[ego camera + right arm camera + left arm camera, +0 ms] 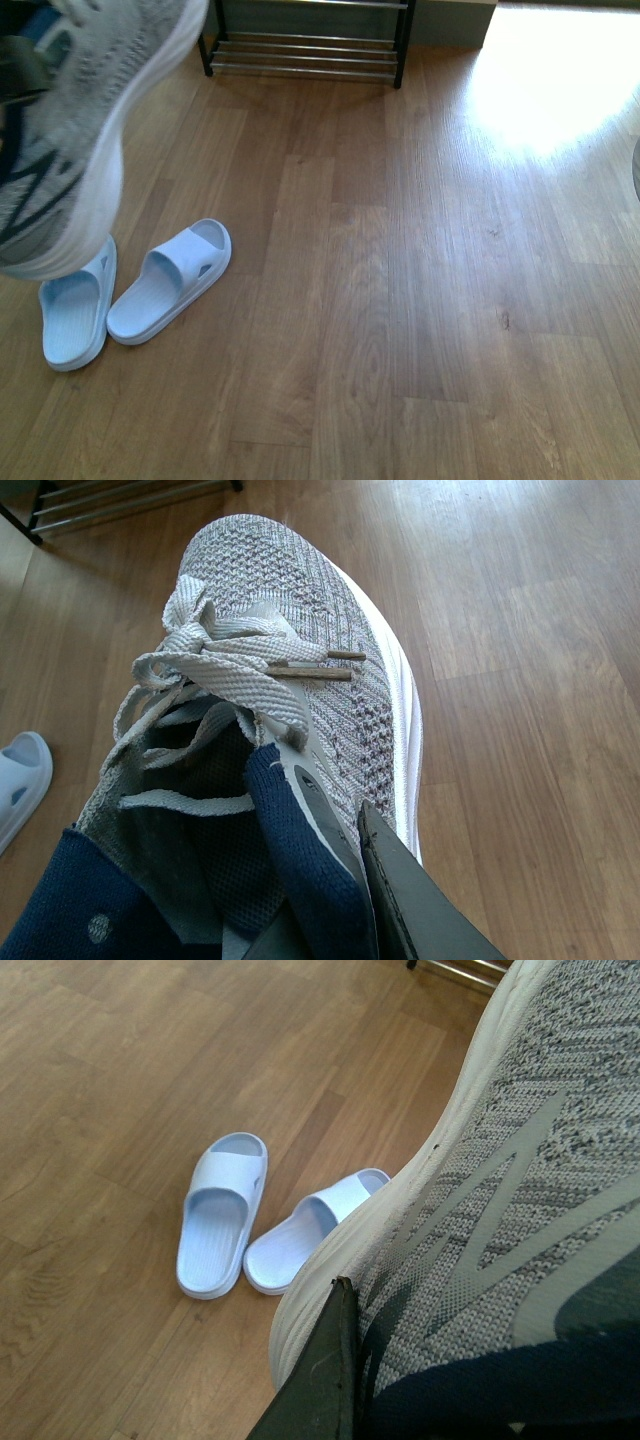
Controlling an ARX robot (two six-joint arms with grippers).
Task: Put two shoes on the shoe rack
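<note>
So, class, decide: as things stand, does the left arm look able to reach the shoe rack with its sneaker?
Probably yes. The left gripper holds its sneaker off the floor, only bare floor lies before the shoe rack, and the slippers lie aside, nearer the robot. Arm length cannot be judged.

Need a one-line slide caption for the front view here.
Grey knit sneaker with thick white sole hangs upper left over two pale blue slides on wood floor; black-framed chrome-bar shoe rack behind.

Pair of pale blue moulded rubber slide sandals [168,280], heels close, toes splayed apart, on light-brown wood-plank floor [400,320]. Bright sun patch [550,80].
</note>
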